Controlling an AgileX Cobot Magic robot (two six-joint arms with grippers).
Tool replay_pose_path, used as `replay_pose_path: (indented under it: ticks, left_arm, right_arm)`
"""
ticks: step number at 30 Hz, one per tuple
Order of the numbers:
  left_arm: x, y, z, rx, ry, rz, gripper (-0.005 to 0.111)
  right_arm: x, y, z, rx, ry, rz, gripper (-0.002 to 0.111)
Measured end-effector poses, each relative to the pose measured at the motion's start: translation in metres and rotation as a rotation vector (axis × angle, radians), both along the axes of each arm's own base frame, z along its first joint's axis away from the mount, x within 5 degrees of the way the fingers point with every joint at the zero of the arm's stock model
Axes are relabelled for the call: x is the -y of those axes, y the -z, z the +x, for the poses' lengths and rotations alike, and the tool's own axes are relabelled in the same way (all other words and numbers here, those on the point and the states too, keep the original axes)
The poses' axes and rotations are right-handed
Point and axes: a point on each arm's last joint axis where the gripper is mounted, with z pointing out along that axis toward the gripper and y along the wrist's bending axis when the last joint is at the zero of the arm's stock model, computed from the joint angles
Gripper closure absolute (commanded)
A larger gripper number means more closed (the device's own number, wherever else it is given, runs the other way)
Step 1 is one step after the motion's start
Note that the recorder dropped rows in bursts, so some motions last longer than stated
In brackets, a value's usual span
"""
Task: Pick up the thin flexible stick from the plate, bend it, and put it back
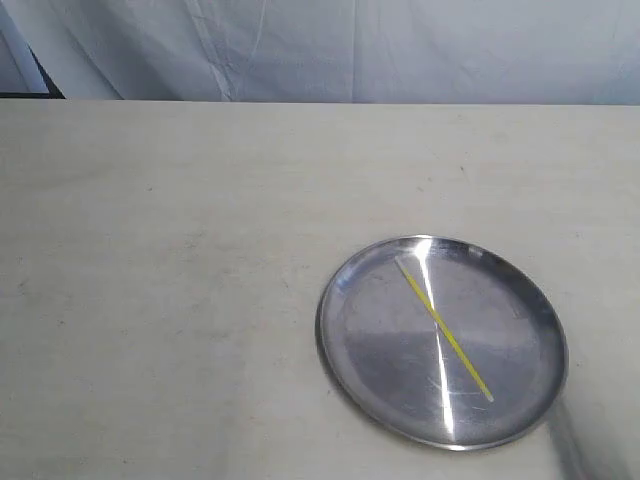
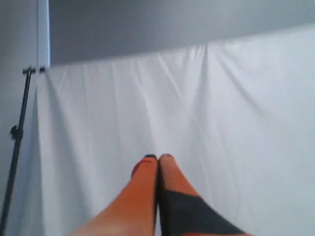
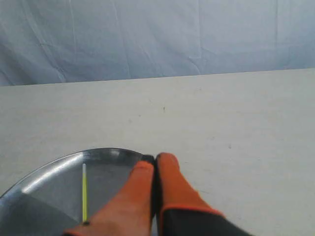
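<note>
Toward the near right corner of the counter sits a round, shallow, shiny silver metal plate [image 1: 390,365] with a low raised rim. Its polished floor catches a bright streak of glare across the middle. On the plate lies a thin, straight yellow stick [image 1: 444,330]. It rests flat and runs diagonally, one end near the far rim and the other towards the near right rim. Both ends stay inside the rim.

The pale, matte counter top [image 1: 160,280] has a faint grain and a few small dark specks. A creased white cloth backdrop [image 1: 400,50] hangs behind its far edge.

The right gripper [image 3: 155,160] has smooth orange fingers [image 3: 174,184] that taper to rounded tips, with a dark sleeve at their base. Its jaws are pressed together with nothing between them. In the right wrist view the tips line up with the plate's rim, and the stick lies apart from them, to one side. The tips do not touch the metal.

The left gripper [image 2: 157,158] has the same orange tapered fingers, one of them wrapped partly in black. It is likewise clenched and empty. It points at the folded white cloth, well away from the plate. A thin dark stand pole [image 2: 17,132] rises at the cloth's edge.
</note>
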Motion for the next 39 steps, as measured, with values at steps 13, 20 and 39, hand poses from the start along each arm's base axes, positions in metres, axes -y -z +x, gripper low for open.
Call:
replay_pose_path:
  ticks: [13,20,39]
  left_arm:
    - [0.002,0.0,-0.001,-0.041,0.237,-0.196,0.106]
    - [0.0,-0.008,-0.009,0.048,0.414,-0.354,0.107]
    - [0.003,-0.075,0.09,-0.739,0.191,-0.352,0.107]
  right_arm:
    - [0.0,0.0,0.0,0.0,0.0,0.0,0.106]
    - [0.0,0.0,0.0,0.0,0.0,0.0,0.106]
    - [0.0,0.0,0.0,0.0,0.0,0.0,0.106]
